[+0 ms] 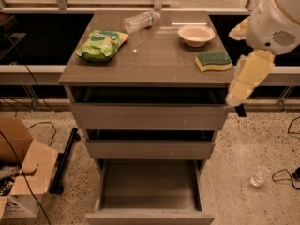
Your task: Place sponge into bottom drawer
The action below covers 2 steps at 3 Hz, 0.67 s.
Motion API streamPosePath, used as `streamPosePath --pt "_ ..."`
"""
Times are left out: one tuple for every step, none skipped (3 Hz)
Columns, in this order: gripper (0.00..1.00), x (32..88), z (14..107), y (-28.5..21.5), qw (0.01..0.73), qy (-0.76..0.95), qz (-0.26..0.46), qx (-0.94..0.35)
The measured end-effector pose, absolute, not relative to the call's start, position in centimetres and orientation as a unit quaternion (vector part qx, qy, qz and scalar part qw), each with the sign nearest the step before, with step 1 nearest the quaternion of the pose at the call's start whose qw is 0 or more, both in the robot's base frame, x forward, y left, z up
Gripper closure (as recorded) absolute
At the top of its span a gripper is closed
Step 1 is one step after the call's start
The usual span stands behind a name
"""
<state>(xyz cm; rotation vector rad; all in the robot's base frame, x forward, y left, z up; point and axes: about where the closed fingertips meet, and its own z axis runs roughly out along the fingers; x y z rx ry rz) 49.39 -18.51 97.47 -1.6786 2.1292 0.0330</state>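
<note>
The sponge (213, 61), yellow with a dark green top, lies on the right front part of the cabinet top (150, 55). The bottom drawer (150, 191) is pulled out, and its wide tray is bare. The two shallower drawers above it are slightly open. My gripper (238, 106) hangs at the end of the cream forearm, just off the cabinet's right front corner. It is above and to the right of the sponge and does not touch it.
On the cabinet top there is also a green snack bag (101, 44), a lying plastic bottle (140, 21) and a white bowl (196, 34). A cardboard box (21, 168) and cables are on the floor at the left. A clear cup (258, 176) is on the floor at the right.
</note>
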Motion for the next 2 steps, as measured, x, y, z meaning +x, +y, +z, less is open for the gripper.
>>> streamPosePath --pt "0.00 52.6 96.6 -18.2 0.224 0.769 0.032 -0.598" --pt "0.00 58.8 93.0 -21.3 0.225 0.791 0.066 -0.565"
